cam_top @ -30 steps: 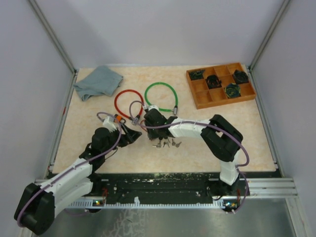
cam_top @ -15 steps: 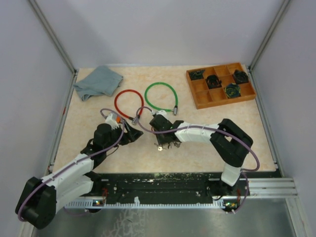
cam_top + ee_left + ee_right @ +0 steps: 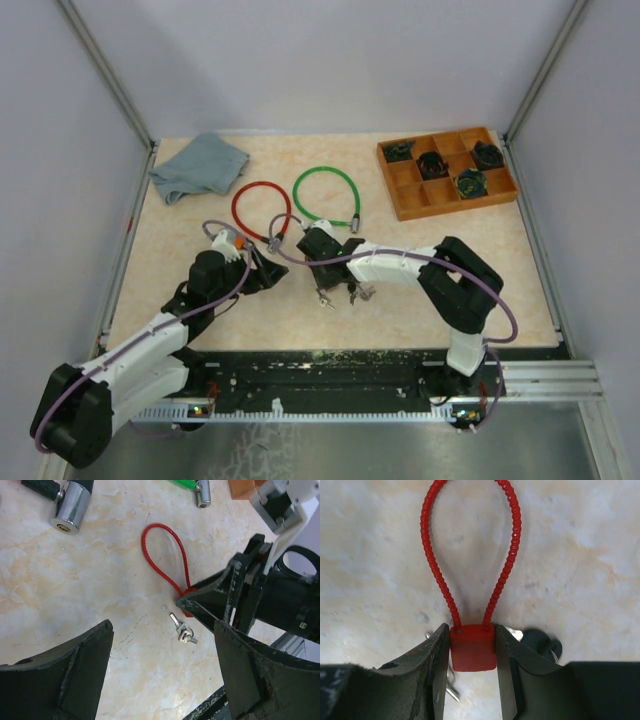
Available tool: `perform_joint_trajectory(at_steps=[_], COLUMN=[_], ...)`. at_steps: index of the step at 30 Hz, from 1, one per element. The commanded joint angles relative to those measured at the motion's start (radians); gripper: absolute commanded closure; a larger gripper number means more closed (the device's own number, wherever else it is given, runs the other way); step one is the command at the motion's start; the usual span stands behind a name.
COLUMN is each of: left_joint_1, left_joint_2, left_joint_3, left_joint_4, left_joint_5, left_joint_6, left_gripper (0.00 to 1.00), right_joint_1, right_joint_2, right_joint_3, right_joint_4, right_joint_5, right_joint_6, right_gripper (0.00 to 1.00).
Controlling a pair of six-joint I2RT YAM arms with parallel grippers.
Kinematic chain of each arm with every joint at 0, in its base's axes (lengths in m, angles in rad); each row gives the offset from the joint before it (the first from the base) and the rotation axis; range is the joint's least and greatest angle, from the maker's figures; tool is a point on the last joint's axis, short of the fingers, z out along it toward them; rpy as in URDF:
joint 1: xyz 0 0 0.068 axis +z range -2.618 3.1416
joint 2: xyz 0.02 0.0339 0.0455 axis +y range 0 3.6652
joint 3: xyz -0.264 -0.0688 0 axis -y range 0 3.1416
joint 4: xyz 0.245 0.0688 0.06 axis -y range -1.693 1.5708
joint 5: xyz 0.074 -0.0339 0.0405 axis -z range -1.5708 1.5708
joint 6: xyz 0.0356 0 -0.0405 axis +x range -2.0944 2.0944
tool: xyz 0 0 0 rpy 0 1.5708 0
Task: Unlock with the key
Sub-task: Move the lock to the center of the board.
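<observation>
My right gripper (image 3: 472, 652) is shut on a small red tab (image 3: 472, 647) with a red beaded loop (image 3: 470, 545) that lies flat on the table. Silver keys (image 3: 451, 687) and a black key head (image 3: 541, 642) lie on the table by its fingers. In the top view the right gripper (image 3: 320, 265) is at mid-table with keys (image 3: 326, 298) below it. My left gripper (image 3: 162, 650) is open and empty, just left of the right gripper, the keys (image 3: 183, 631) and the loop (image 3: 165, 555). A silver lock cylinder (image 3: 70, 512) lies beyond, on the red cable lock (image 3: 260, 208).
A green cable lock (image 3: 326, 196) lies beside the red one. A grey cloth (image 3: 198, 166) sits at the back left. A wooden compartment tray (image 3: 446, 172) holding dark objects stands at the back right. Metal rails edge the table.
My right gripper has shifted slightly toward me and the right, carrying the red tab and keys. My left arm has stayed in place, its jaws still open.
</observation>
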Motion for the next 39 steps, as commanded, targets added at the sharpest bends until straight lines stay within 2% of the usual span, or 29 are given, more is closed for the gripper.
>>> perform_joint_trajectory(at_steps=[1,7,11,15,19,25,32,39], left_joint_1=[0.003,0.003,0.003,0.003,0.003,0.001,-0.01,-0.033], left_joint_2=[-0.015,-0.014,-0.014,0.001,0.019,0.05,0.114,0.166], left_joint_3=[0.027,0.026,0.024,0.028,0.033,0.039,0.056,0.069], left_joint_4=[-0.021,-0.023,-0.012,0.008,0.022,0.045,0.08,0.102], left_joint_5=[-0.009,-0.003,0.002,0.025,0.061,0.117,0.185,0.212], left_joint_6=[0.022,0.024,0.027,0.025,0.02,0.021,0.014,0.016], left_gripper=[0.14,0.13,0.13,0.12,0.12,0.12,0.12,0.12], right_joint_1=[0.007,0.007,0.007,0.007,0.007,0.006,-0.003,-0.022], right_joint_2=[0.087,0.149,0.078,-0.026,-0.134,-0.276,-0.302,-0.295], right_joint_3=[0.145,0.208,0.154,0.082,0.008,-0.11,-0.189,-0.236], right_joint_4=[0.054,0.047,0.074,0.084,0.081,0.047,0.016,0.037], right_joint_5=[0.028,0.007,-0.01,-0.029,-0.08,-0.058,-0.051,-0.067], right_joint_6=[-0.017,-0.011,-0.027,-0.055,-0.082,-0.115,-0.141,-0.144], right_gripper=[0.72,0.65,0.51,0.45,0.45,0.51,0.56,0.56])
